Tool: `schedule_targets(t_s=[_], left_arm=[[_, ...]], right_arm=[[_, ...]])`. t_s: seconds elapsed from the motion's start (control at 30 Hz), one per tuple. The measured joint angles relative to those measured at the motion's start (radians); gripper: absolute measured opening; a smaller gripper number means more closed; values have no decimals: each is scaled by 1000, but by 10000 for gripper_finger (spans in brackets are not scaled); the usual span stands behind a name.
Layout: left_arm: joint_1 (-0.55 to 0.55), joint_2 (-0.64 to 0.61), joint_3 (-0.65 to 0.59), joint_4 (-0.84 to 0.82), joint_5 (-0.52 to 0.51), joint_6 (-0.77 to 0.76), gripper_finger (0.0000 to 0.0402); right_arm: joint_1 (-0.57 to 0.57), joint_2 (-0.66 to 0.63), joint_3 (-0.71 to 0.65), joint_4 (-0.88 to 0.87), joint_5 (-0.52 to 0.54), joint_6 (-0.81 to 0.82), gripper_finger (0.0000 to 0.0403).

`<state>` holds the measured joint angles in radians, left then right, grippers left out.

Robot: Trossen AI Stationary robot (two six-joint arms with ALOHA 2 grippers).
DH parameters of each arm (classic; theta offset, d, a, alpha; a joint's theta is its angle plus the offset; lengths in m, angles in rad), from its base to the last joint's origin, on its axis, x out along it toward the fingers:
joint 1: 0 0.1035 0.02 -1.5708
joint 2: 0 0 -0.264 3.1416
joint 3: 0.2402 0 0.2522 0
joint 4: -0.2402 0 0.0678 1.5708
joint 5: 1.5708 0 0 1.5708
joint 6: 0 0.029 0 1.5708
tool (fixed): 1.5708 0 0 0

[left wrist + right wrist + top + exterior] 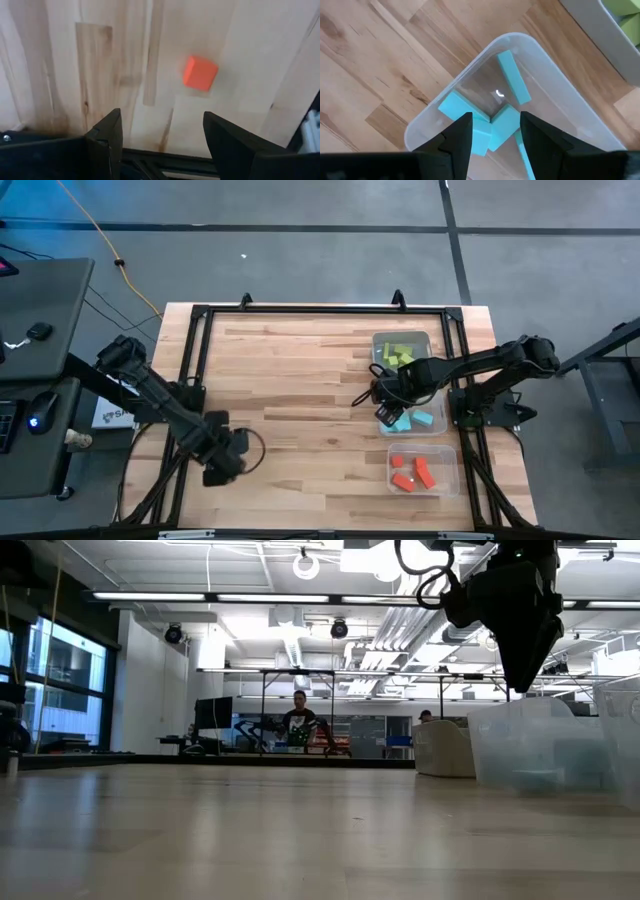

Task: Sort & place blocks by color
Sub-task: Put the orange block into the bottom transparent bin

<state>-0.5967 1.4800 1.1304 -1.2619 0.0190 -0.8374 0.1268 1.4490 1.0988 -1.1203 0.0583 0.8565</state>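
A red-orange cube [200, 73] lies flat on the bare wood, seen only in the left wrist view. My left gripper [162, 137] hangs open above the table near its front left [222, 460], with the cube ahead of its fingers and untouched. My right gripper [492, 135] is open over the middle clear bin [428, 432] and points down into it [522, 670]. Several light blue blocks [512, 77] lie on that bin's floor below the fingers. Lime green blocks [400, 354] fill the far bin, and red-orange blocks [412, 473] the near bin.
The three clear bins stand in a row along the table's right side, inside a black frame [300, 310] that runs round the tabletop. The middle of the wooden table [300, 380] is bare. A desk with a mouse [40, 332] stands off to the left.
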Motion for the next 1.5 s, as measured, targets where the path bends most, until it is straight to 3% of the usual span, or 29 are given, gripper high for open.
schedule_targets(t_s=[0.3,0.43,1.1,1.5], left_arm=[[-170,0,-69,99,-36,-46,197],[-208,0,-97,162,-97,-61,197],[-206,1,-289,448,-110,-8,197],[-201,29,-300,472,-117,22,197]], right_arm=[[0,0,0,53,-3,86,156],[0,0,0,83,-3,94,156],[0,0,0,109,14,138,156],[0,0,0,110,17,138,156]])
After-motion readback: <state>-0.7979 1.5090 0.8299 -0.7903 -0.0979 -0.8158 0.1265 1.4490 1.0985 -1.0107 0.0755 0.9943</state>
